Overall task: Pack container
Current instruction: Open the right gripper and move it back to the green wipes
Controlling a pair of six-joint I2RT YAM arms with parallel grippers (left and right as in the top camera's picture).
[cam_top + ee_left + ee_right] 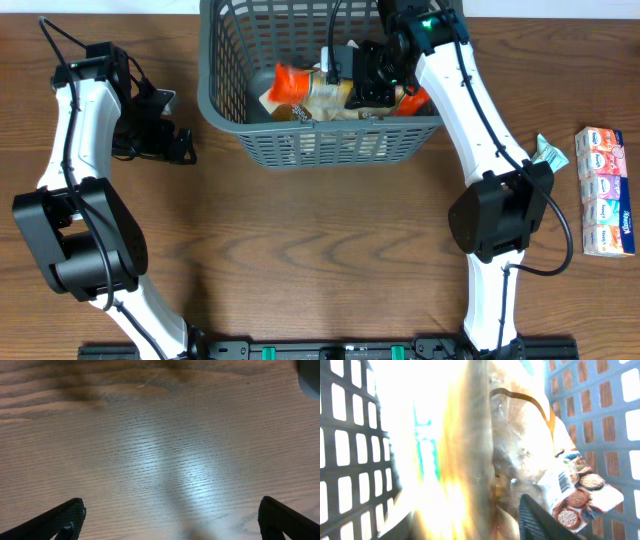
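The dark grey lattice basket (300,145) stands at the back middle of the table. Orange and tan snack packets (300,92) lie inside it. My right gripper (375,75) is down inside the basket (350,435), opening around a shiny clear-and-orange snack packet (470,460) that stands on edge between its fingers. Glare hides the left finger. A packet printed with cookies (580,495) lies beside it. My left gripper (165,130) is open and empty over bare wood left of the basket; its fingertips (172,525) are wide apart.
A stack of pink and blue tissue packs (607,190) lies at the right edge. A small teal and white packet (548,152) lies next to the right arm. A corner of the basket (310,380) shows at the top right of the left wrist view.
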